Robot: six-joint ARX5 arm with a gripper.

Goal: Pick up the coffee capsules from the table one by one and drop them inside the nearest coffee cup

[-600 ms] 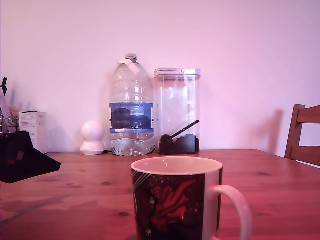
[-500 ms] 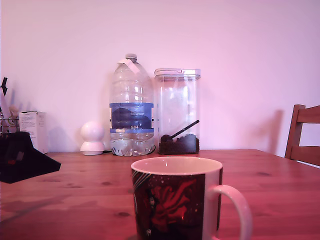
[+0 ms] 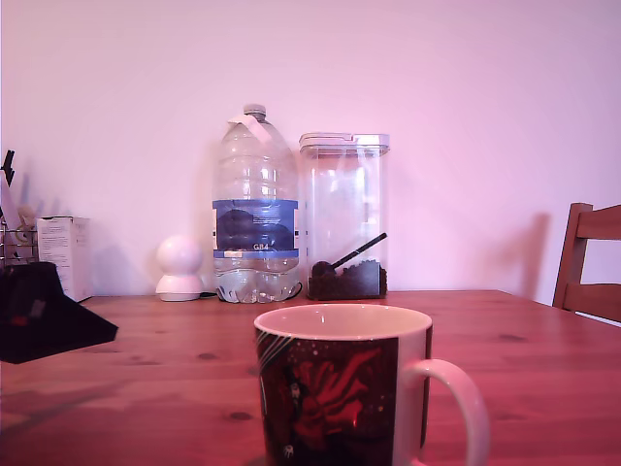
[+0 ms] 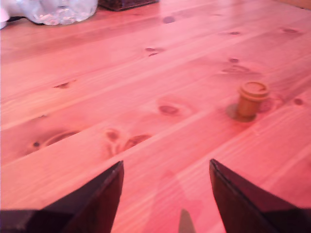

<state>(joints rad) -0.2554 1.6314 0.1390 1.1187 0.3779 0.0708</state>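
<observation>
A coffee capsule (image 4: 251, 99) stands on the table (image 4: 146, 73), small and golden-brown, resting on its narrow end with the broad flange up, so far as the wrist view shows. It is the only capsule in either view.

The gripper (image 4: 166, 171) hovers low over the planks with its two dark fingers (image 4: 104, 194) spread wide and nothing between them. The capsule lies ahead of the fingertips and off toward one finger, well apart from both, so the jaws are not yet lined up on it. In the exterior view the gripper shows only as a dark shape (image 3: 39, 316) at that view's left edge.

The step in hand looks like the approach to the first pick. To do it well, the arm should shift sideways until the capsule sits midway between the fingers, then go forward and down. Closing on the body just below the flange seems wise, since the piece is small and could tip or skid.

The coffee cup (image 3: 342, 388) stands close to the exterior camera. Behind it stand a water bottle (image 3: 255, 209) and a clear container (image 3: 344, 214).
</observation>
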